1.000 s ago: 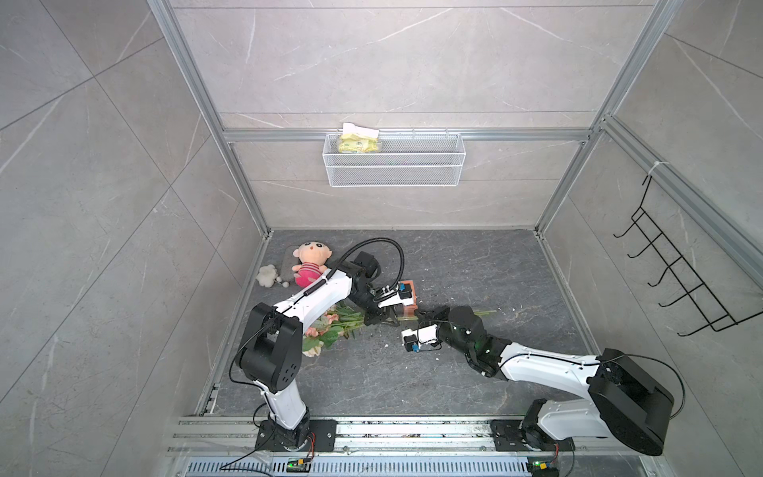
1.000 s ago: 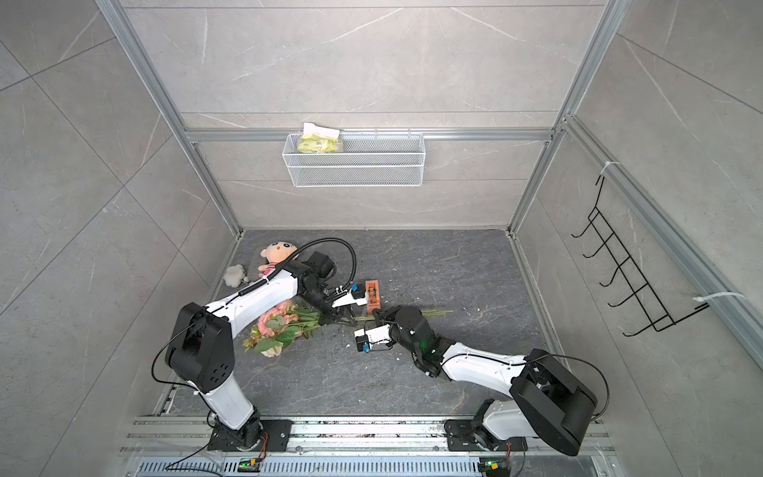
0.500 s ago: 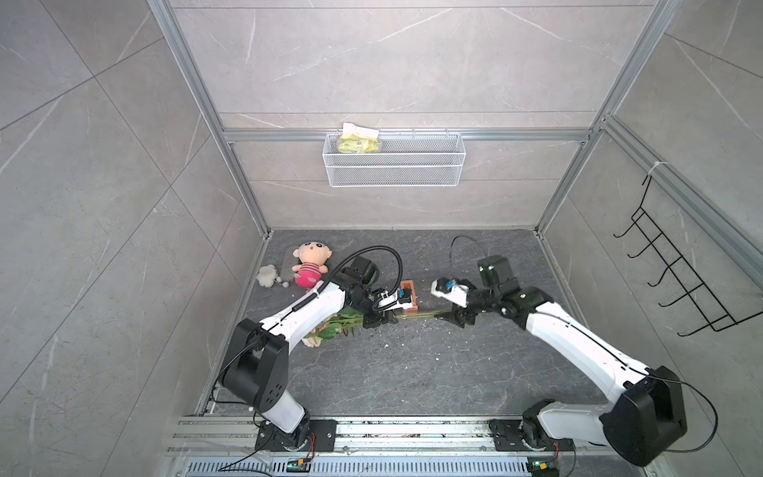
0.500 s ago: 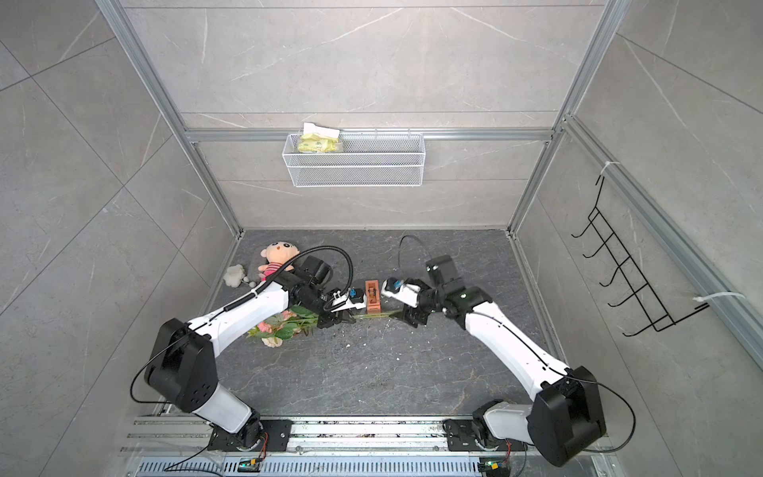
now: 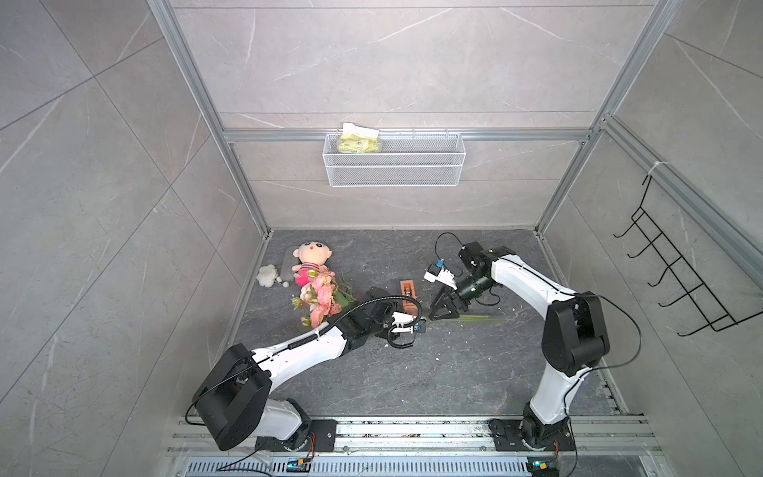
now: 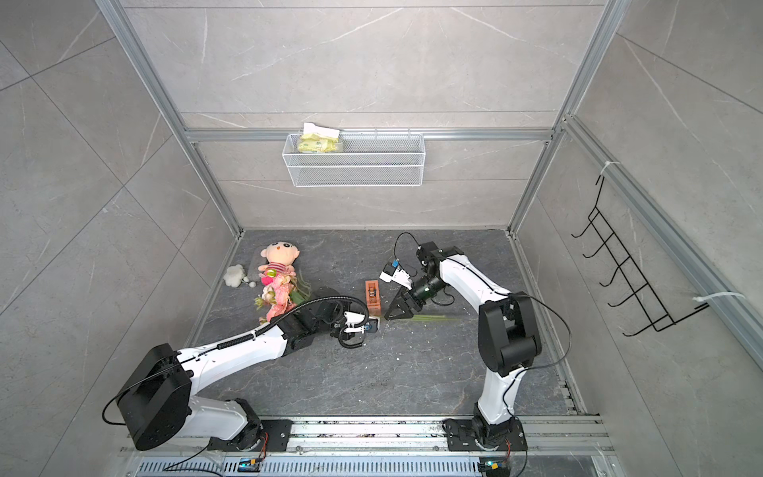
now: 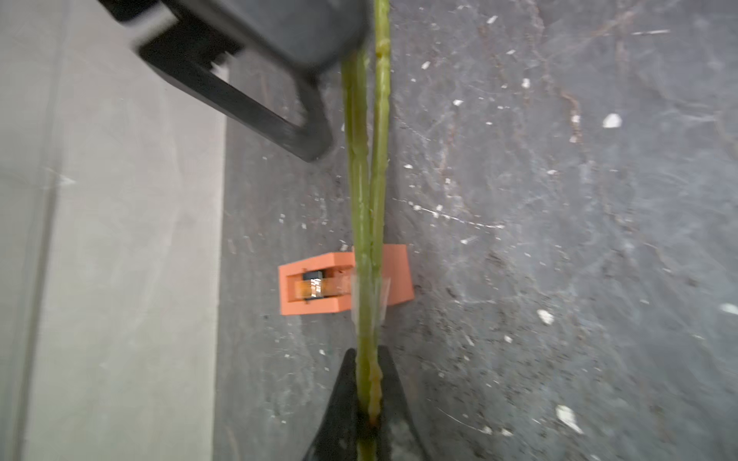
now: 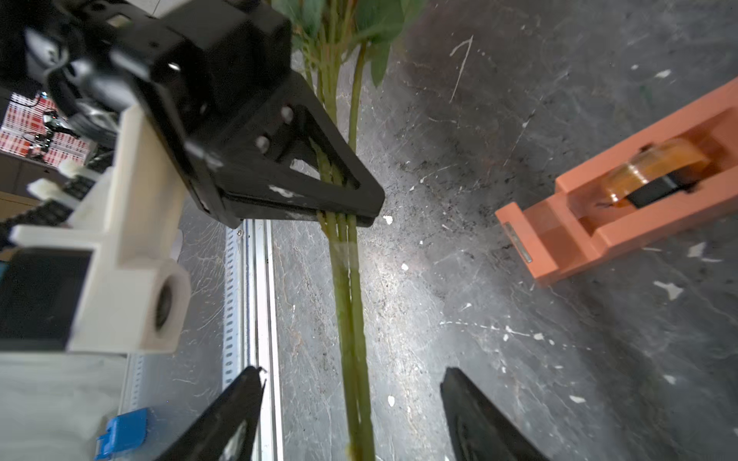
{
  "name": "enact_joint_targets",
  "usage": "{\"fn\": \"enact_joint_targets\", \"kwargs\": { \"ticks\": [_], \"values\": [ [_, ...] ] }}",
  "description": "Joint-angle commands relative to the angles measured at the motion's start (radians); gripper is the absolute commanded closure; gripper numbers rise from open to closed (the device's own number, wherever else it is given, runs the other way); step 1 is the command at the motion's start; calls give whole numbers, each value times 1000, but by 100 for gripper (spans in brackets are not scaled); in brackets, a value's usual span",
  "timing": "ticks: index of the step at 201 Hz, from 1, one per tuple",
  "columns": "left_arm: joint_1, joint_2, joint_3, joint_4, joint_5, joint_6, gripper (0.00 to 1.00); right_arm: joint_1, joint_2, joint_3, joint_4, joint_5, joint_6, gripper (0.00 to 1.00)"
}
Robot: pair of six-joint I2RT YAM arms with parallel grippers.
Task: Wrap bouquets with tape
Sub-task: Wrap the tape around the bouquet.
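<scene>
**Bouquet and tape dispenser on the dark floor, seen in both top views and both wrist views.**

The bouquet (image 5: 320,295) lay with its long axis at right angles to that of the orange tape dispenser (image 5: 408,291). Its pink and peach blooms sat well to one side of the dispenser, next to a plush doll (image 5: 307,258). Its thin green stems pointed the opposite way. They passed just off the dispenser's end nearer the arm bases and ended, blurred, well beyond it.

In the left wrist view the stems (image 7: 365,199) crossed in front of one end of the dispenser (image 7: 399,275), and a scrap of clear tape clung to them there. The amber tape roll (image 8: 659,163) sat in the dispenser's slot, and the cutter end faced the stems.

The left gripper (image 8: 345,213) was clamped on the stems on the blooms' side of the dispenser. The right gripper (image 8: 351,379) stood just past the dispenser on the far side from the blooms. Its fingers were spread wide astride the stems, with a gap showing on either side of them.
</scene>
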Motion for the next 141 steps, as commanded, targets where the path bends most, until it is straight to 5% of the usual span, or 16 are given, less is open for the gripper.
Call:
{"fn": "enact_joint_targets", "kwargs": {
  "ticks": [1,22,45,78,86,109,141],
  "values": [
    [-21,18,-6,211,-171,89,100,15,65,65,-124,-1,-30,25],
    [-38,44,-7,249,-204,118,100,38,116,109,-139,12,-36,32],
    [-40,37,-14,262,-179,114,100,38,190,178,-181,23,-43,67],
    [-41,12,-22,257,-185,83,100,40,181,175,-95,56,-20,94],
    [-41,-3,-30,264,-176,64,93,40,156,142,-19,80,15,100],
    [-26,-76,-96,321,-81,13,64,58,91,91,104,136,58,100],
    [-13,-168,-120,234,-13,-57,60,91,-14,3,251,182,45,100]
  ]
}}
